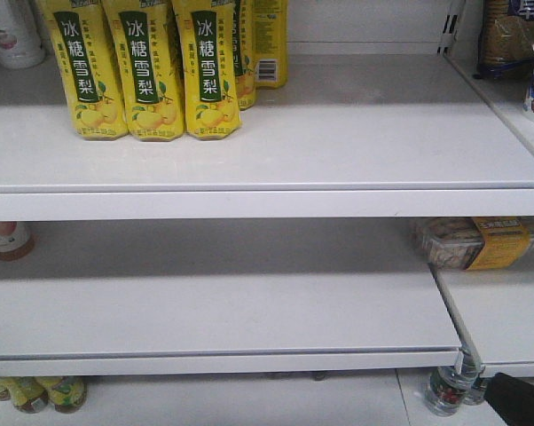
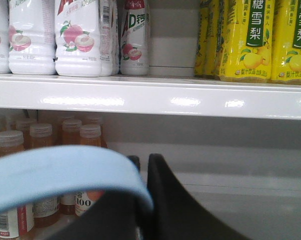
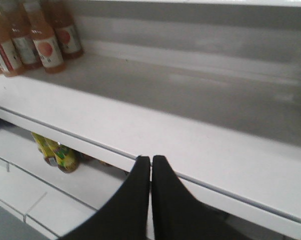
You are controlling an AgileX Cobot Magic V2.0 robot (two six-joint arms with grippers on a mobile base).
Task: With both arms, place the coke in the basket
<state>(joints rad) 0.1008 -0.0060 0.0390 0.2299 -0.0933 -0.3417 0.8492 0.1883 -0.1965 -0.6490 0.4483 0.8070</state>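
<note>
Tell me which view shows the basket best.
The left wrist view: the light blue basket handle arcs across the foreground, clamped in the left tool. The front and right wrist views show no basket; the right tool is shut, empty.

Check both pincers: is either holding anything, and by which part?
Left pincer grips a light blue plastic basket handle, a curved band. Right pincer is shut, holding nothing.
</note>
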